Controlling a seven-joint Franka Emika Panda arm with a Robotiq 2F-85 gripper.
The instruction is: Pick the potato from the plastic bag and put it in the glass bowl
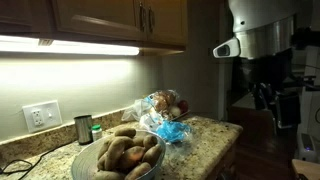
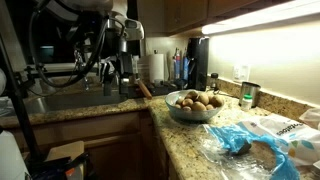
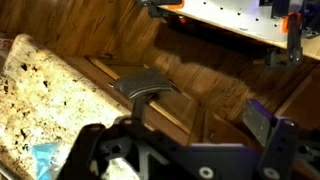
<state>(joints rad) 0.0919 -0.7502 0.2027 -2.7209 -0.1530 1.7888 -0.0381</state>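
The glass bowl (image 1: pixel 88 160) stands on the granite counter, heaped with several potatoes (image 1: pixel 125 150); it also shows in an exterior view (image 2: pixel 190 113). The plastic bag (image 1: pixel 172 128), crinkled with blue patches, lies beside it with a brownish potato (image 1: pixel 172 104) inside; in an exterior view the bag (image 2: pixel 240 138) lies near the front. My gripper (image 3: pixel 200 105) is open and empty. It hangs well off the counter's end, over wooden cabinet fronts. In both exterior views the gripper (image 1: pixel 268 93) (image 2: pixel 125 62) is far from the bag and the bowl.
A small dark metal cup (image 1: pixel 83 128) stands by the wall near an outlet (image 1: pixel 40 115). A sink (image 2: pixel 70 98) with a faucet lies beside the robot's base. The counter edge (image 3: pixel 30 90) shows at the left of the wrist view.
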